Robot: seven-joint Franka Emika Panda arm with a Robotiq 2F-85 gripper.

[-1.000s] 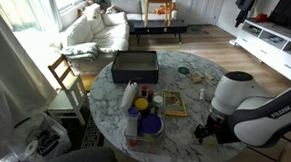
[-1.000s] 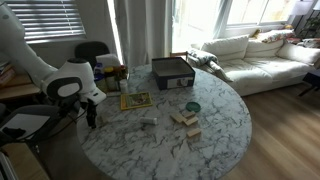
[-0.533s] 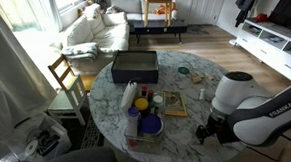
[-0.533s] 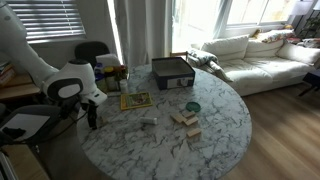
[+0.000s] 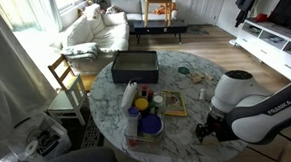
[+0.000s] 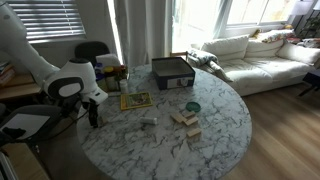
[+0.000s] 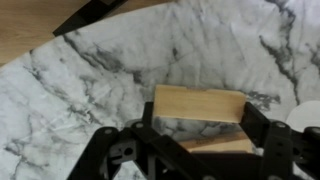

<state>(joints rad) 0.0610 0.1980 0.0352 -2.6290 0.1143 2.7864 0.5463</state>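
While the gripper [image 7: 200, 124] holds it, the pale rectangular wooden block [image 7: 197, 103] lies flat

A round marble table [image 5: 180, 127] stands on a wood floor [image 5: 212, 42] in a bright living room. Behind it, a pale sofa [image 5: 93, 29] sits under sunlit windows [image 6: 250, 10], with daylight washing over the cushions. A wooden chair [image 5: 65, 75] is just beside the table, near a light curtain [image 5: 7, 68]. A white low cabinet [image 5: 274, 49] lines one wall. Closed blinds [image 6: 40, 18] cover another window.
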